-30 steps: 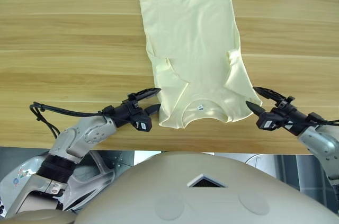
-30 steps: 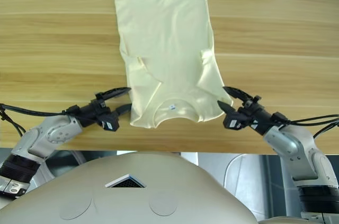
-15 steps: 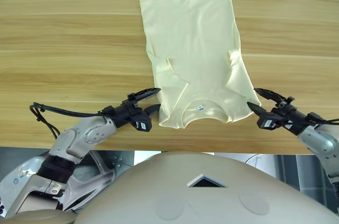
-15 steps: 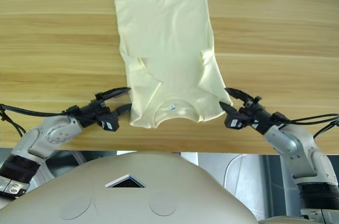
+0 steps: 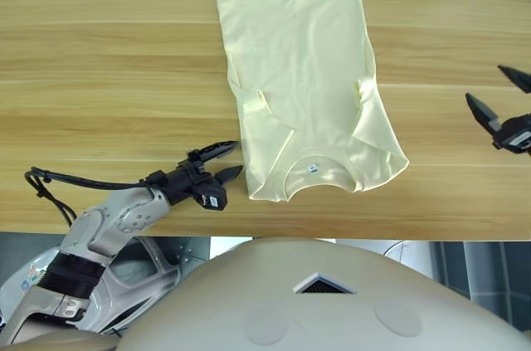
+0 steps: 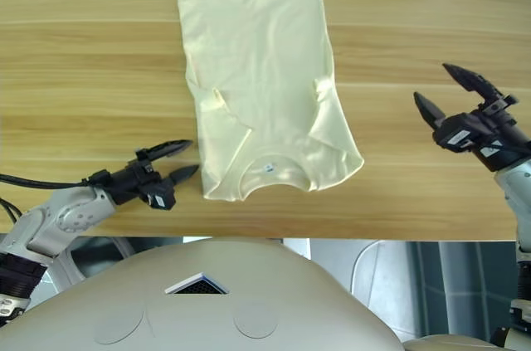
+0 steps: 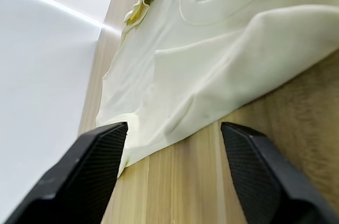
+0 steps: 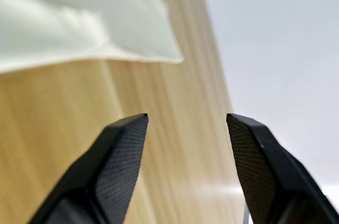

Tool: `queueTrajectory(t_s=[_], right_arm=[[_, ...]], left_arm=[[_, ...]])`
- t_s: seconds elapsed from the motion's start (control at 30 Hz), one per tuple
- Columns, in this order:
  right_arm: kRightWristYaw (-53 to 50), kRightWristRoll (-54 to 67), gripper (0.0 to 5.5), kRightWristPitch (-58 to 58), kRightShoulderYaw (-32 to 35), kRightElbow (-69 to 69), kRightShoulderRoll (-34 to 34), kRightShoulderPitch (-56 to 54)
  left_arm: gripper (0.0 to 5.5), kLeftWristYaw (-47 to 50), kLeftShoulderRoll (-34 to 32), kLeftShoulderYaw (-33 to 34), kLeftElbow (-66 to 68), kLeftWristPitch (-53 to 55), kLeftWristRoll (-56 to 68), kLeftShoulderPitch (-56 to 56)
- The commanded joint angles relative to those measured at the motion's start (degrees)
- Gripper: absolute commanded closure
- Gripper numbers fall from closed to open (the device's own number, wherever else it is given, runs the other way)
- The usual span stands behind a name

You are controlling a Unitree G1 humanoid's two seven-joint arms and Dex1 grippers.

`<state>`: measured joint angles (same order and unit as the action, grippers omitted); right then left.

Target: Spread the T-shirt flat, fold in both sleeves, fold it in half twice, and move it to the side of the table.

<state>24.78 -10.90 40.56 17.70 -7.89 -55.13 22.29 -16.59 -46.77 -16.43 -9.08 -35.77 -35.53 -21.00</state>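
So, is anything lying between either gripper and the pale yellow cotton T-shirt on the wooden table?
Nothing visible. Only light wooden table surface lies between the left gripper and the pale yellow T-shirt, and between the right gripper and the shirt's right side. Both grippers are open and hold nothing.

The left eye view's edge crops the right gripper [image 5: 483, 81]. The neck label [image 5: 314, 169] on the T-shirt [image 5: 303, 77] is too small to read.

- open wood of the table [image 5: 108, 60] runs wide on both sides of the t-shirt [image 5: 303, 94].
- left gripper [image 5: 238, 158], jaws apart, sits just beside the shirt's near corner, not touching.
- right gripper [image 6: 431, 81], jaws apart, hangs well apart from the shirt.
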Motion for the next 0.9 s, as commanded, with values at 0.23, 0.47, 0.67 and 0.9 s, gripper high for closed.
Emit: queueTrajectory(t_s=[0.23,0.47,0.67,0.9], right_arm=[[-4.5,-16.5,2.76,4.4,-10.4,-5.3,0.1,1.2],[-2.1,-16.0,2.76,5.6,-12.0,3.0,-1.5,7.3],[-0.8,-15.6,2.76,5.1,-13.1,6.1,-0.6,8.6],[-3.2,-17.3,2.76,5.5,-16.0,-0.2,0.5,3.3]], left_arm=[[2.18,-8.0,-3.0,-5.7,-0.6,0.2,-1.1,-3.6],[2.18,-9.4,-4.4,-6.4,-0.2,-0.3,-1.0,-3.2],[2.18,-10.0,-4.8,-7.2,2.4,-0.8,-0.7,-0.8],[2.18,-11.1,-2.6,-11.4,6.9,-3.3,-0.7,5.3]])
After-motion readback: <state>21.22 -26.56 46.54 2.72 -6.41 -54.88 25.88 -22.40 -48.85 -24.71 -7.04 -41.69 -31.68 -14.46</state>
